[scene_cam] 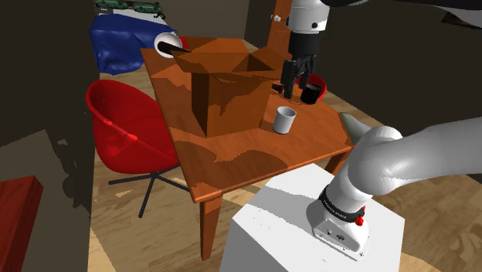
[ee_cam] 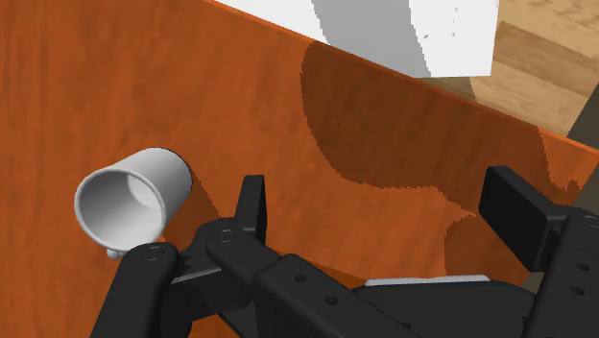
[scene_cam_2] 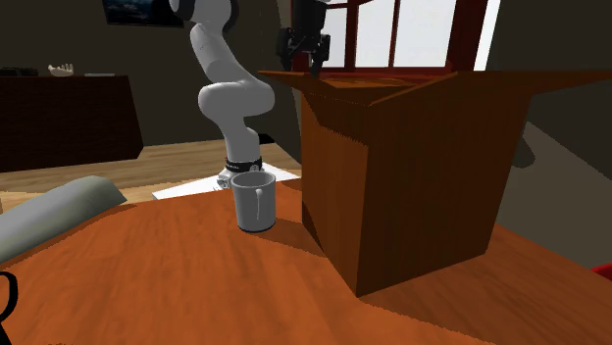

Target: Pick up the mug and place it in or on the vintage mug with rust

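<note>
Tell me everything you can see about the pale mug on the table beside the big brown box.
The mug is plain pale grey-white, with no pattern; its material cannot be told. It is a straight-sided cylinder with a thin loop handle on one side. It stands upright, mouth up and empty, on the reddish-brown wooden table, beside the large brown box but apart from it. Only the table touches it.

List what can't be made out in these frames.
- Black mug, shoulder view: the gripper covers part of it, and any rust is too small to judge.
- Box inside, second exterior view: hidden by its own walls.
- Black curved shape, second exterior view: cut off by the left edge, so it can't be identified.
- White round object behind the box, shoulder view: too small for detail.
</note>
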`<state>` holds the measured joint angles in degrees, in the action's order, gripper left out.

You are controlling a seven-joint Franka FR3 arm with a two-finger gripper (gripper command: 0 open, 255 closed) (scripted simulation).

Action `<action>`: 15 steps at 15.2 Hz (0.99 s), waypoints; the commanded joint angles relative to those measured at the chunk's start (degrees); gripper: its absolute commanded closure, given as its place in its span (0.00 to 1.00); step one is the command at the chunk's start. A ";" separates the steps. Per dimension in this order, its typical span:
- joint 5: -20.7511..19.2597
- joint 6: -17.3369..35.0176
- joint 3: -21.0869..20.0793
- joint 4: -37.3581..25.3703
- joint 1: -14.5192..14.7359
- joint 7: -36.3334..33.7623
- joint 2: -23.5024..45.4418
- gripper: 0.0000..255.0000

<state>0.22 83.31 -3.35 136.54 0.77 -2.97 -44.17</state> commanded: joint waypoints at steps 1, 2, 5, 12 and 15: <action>0.00 0.00 0.00 0.00 0.00 0.00 0.00 0.00; -0.75 1.67 0.77 1.27 -0.33 0.91 0.25 0.00; -2.98 6.87 3.12 4.67 -1.44 3.54 1.53 0.00; -7.94 19.92 8.84 9.98 -4.32 9.23 7.80 0.00; -9.76 25.80 11.31 11.03 -5.58 11.55 11.91 0.00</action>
<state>-9.02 107.18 7.27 147.14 -4.48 7.94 -33.52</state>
